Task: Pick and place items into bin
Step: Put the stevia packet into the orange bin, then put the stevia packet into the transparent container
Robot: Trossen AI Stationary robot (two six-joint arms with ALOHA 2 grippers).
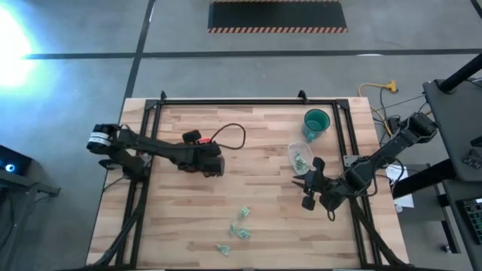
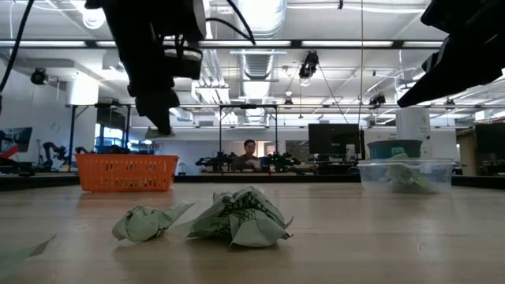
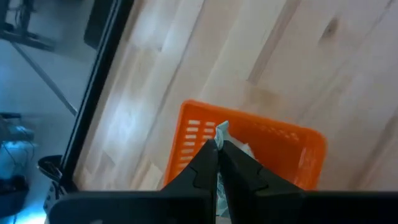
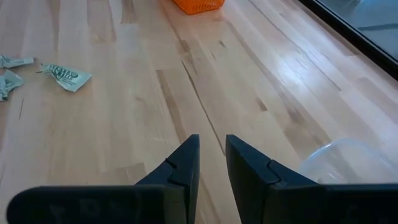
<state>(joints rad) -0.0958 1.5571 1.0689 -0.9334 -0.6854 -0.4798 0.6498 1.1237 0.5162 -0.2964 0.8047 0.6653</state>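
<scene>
My left gripper, clamped on a pale green-and-white crumpled wrapper, hangs over the orange slotted plastic basket; release centred inside its walls. My right gripper waits, slightly parted, empty.

Robotics laboratory: 2 arms at a wooden bench, exposed ceiling ducts, strip lighting, further robot rigs and monitors behind, a person seated at a workstation.

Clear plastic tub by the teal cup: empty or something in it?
Not empty. The clear plastic tub holds a crumpled pale green wrapper, visible through its wall in the low view.
</scene>
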